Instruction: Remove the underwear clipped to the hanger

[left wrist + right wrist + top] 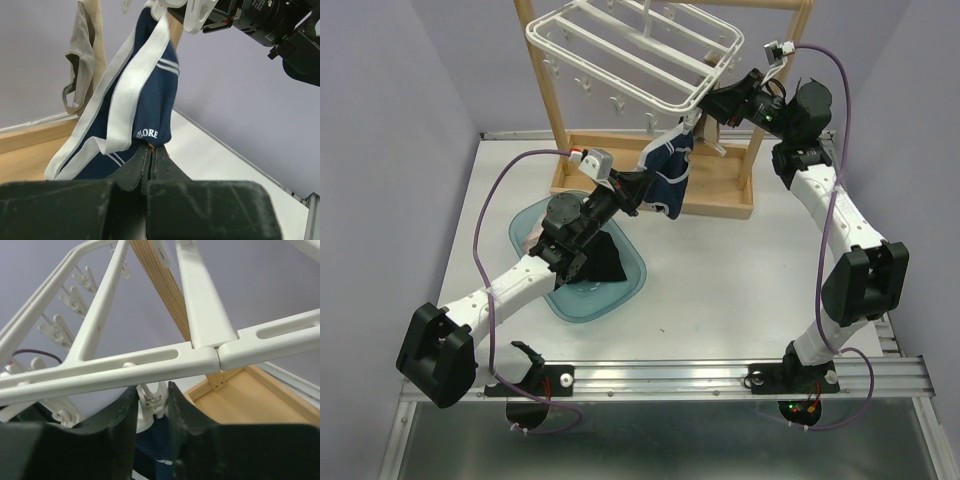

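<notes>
One navy underwear piece [670,172] is seen hanging below the near right corner of the hanger [600,70]. One beige piece [80,55] is seen hung up too, behind the navy one, its top cut off by the frame edge in the left wrist view. Two more are made out in a teal tray [632,278] on the desk [720,290] in front of the hanger: one black piece [605,260] and one pale pink piece [533,238], the latter largely hidden by the left arm. The left hand [638,190] is clamped on the navy piece's lower edge. The right hand [705,112], under that same corner, is narrowed onto one clip [151,396], a finger against each side. The other clips are partly cut off and cannot be counted.
</notes>
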